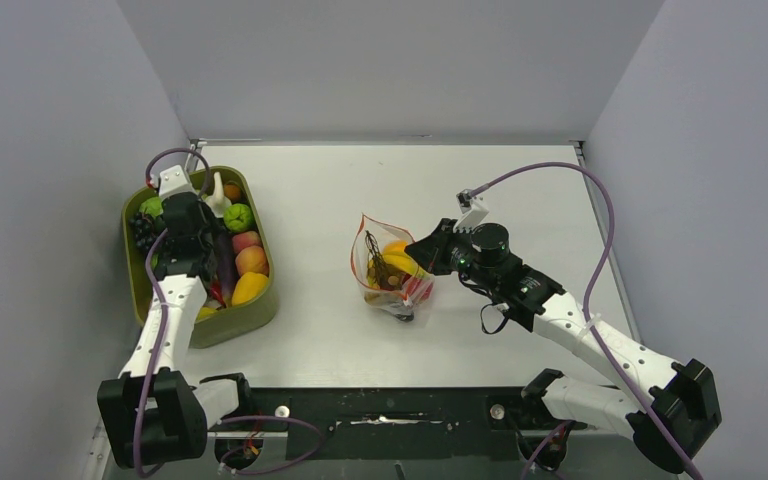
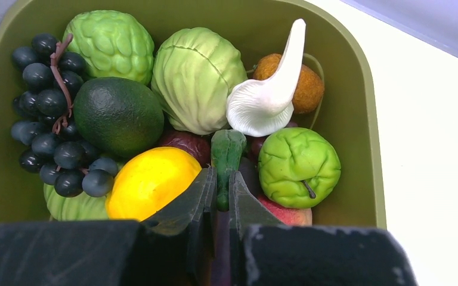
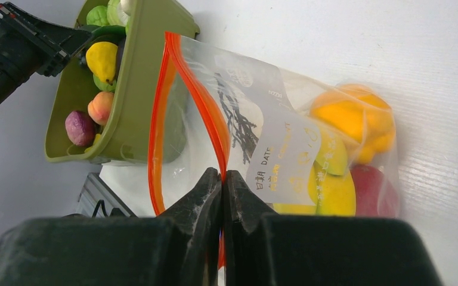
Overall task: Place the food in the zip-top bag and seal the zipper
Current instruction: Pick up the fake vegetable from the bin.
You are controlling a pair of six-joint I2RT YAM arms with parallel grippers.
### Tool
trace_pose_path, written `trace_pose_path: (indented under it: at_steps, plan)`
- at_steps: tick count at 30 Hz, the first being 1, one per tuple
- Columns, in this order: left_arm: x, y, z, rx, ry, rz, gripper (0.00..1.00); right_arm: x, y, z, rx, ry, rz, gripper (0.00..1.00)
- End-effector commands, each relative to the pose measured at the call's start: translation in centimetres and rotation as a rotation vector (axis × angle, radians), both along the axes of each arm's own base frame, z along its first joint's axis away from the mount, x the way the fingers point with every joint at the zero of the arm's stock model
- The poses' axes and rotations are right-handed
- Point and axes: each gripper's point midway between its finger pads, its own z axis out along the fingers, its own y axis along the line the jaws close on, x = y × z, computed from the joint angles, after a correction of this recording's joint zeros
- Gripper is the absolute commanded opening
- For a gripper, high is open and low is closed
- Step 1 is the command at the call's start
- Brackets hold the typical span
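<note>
The clear zip-top bag (image 1: 390, 268) lies mid-table with its mouth gaping open. My right gripper (image 1: 415, 247) is shut on the bag's red-orange zipper (image 3: 152, 173) and pinches one lip of it between the fingertips (image 3: 222, 174). Yellow, orange and red food pieces (image 3: 346, 119) are inside the bag (image 3: 274, 119). My left gripper (image 1: 198, 240) is down in the olive-green tray (image 1: 258, 312). In the left wrist view it (image 2: 223, 179) is shut on a long green vegetable over the purple eggplant (image 2: 226, 152). Around it lie the rest of the food: grapes (image 2: 50, 107), avocado (image 2: 118, 116), a yellow fruit (image 2: 149, 182).
The tray (image 2: 349, 89) also holds a cabbage (image 2: 194, 77), a white mushroom (image 2: 268, 98), a green apple (image 2: 298, 167) and a peach (image 1: 251, 260). Grey walls close in the left, right and back of the white table (image 1: 520, 190). The tray shows behind the bag in the right wrist view (image 3: 137, 89).
</note>
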Motion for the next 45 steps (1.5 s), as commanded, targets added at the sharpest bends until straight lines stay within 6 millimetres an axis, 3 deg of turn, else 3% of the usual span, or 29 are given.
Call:
trace_pose_path:
  at_steps: [1, 14, 25, 32, 39, 45]
  plan:
    - [-0.3, 0.6, 2.5, 0.032, -0.051, 0.022, 0.00, 0.6, 0.3, 2.2, 0.055, -0.067, -0.004, 0.00]
    - [-0.9, -0.7, 6.9, 0.087, -0.094, -0.044, 0.00, 1.2, -0.4, 2.6, 0.019, -0.083, -0.034, 0.00]
    - [-2.7, -2.4, 11.5, 0.021, -0.177, -0.091, 0.00, 1.3, -0.7, 3.5, 0.016, -0.082, -0.054, 0.00]
    - [-4.0, -3.1, 13.0, 0.000, -0.174, -0.119, 0.00, 1.4, -0.9, 3.8, 0.019, -0.074, -0.066, 0.00]
    - [-4.5, -7.5, 16.6, -0.070, -0.290, -0.337, 0.00, 1.7, -1.2, 3.5, 0.012, -0.073, -0.092, 0.00]
    - [-4.6, -12.1, 16.2, -0.153, -0.317, -0.547, 0.00, 2.0, -1.2, 2.8, -0.010, -0.060, -0.096, 0.00]
